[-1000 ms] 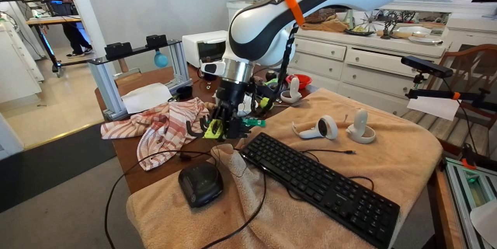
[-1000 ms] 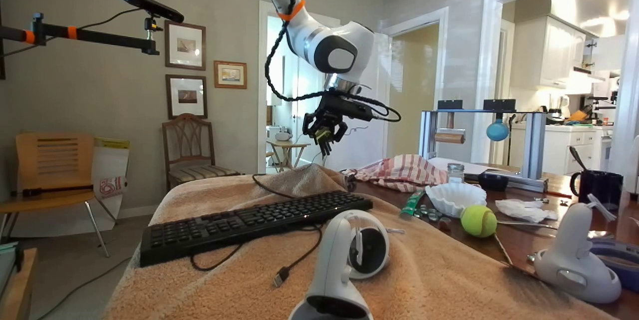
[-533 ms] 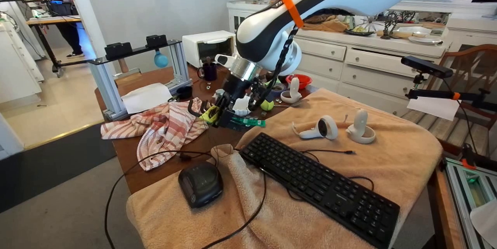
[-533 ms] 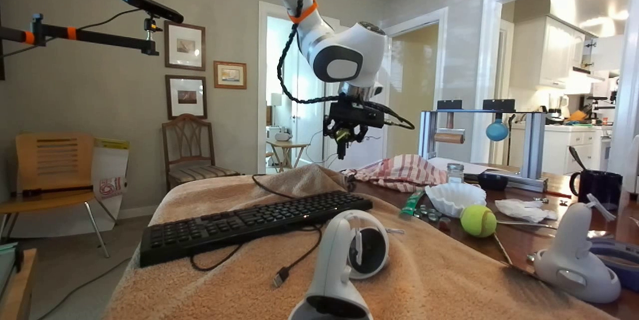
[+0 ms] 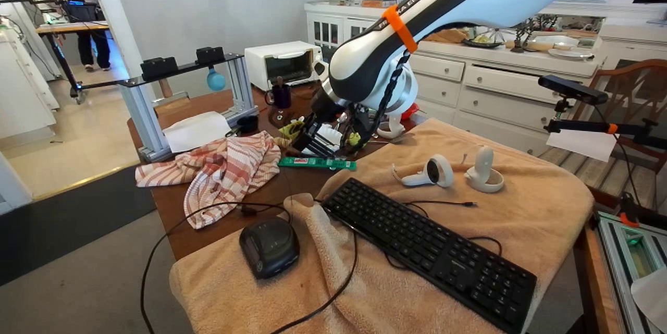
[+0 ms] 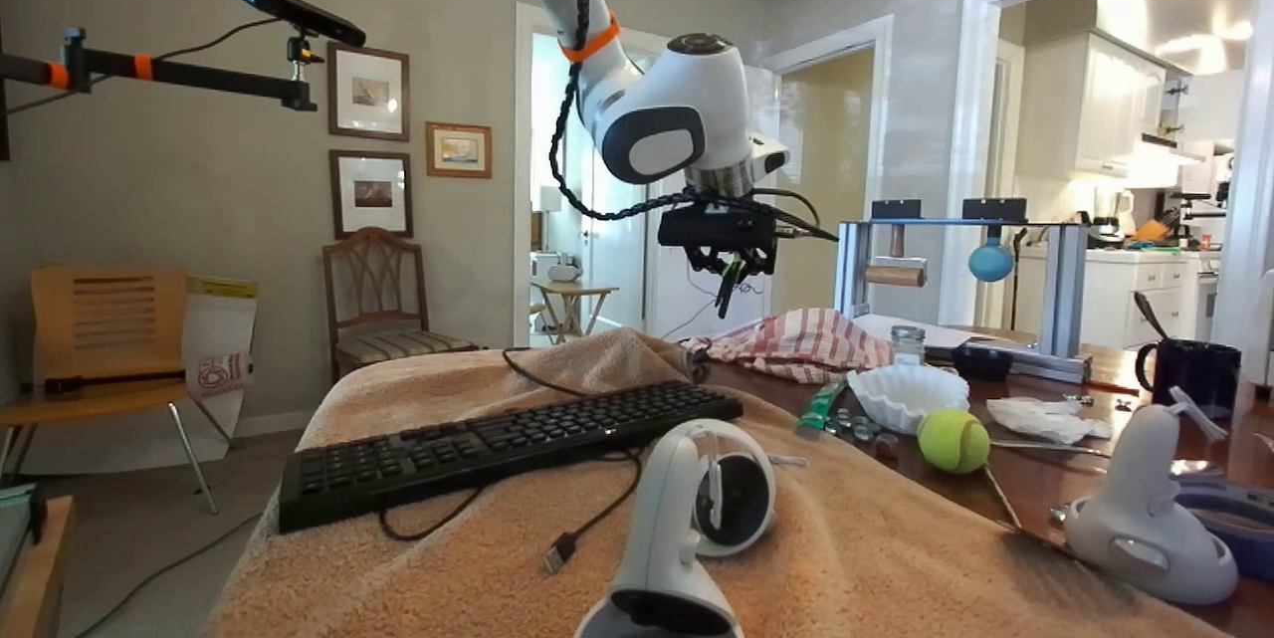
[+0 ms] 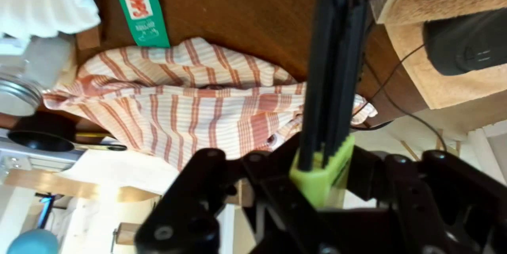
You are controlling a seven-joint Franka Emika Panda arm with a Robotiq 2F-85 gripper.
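Standing farthest left on the brown table (image 5: 305, 180) in an exterior view, a metal frame (image 5: 140, 120) has a blue ball (image 5: 215, 80) hung from it and a white sheet (image 5: 197, 132) at its foot. Next I see a striped cloth (image 5: 224, 162), red on white and rumpled, and lower down, a little to its right, a black rounded device (image 5: 269, 247) on the corner of a tan towel (image 5: 391, 302). Then comes my gripper (image 6: 732, 266), hanging above the table: my fingers are clamped on a yellow-green piece (image 7: 317, 184) from which long black bars (image 7: 317, 79) reach past my tips. I hold it in the air; what it is, I cannot tell. A green packet (image 5: 318, 163) lies on the table with its end at the edge of the cloth, lettered CHOMPS in my wrist view. Behind the bars shows part of a white fluted cup (image 6: 908, 397), a tennis ball (image 6: 954, 441) near it. Farther right a white controller (image 5: 391, 128) stands just past the towel's edge. On the towel, a black keyboard (image 5: 430, 250) lies aslant; beyond it a second controller (image 5: 431, 172) rests on its side and a third controller (image 5: 484, 164) stands handle up.
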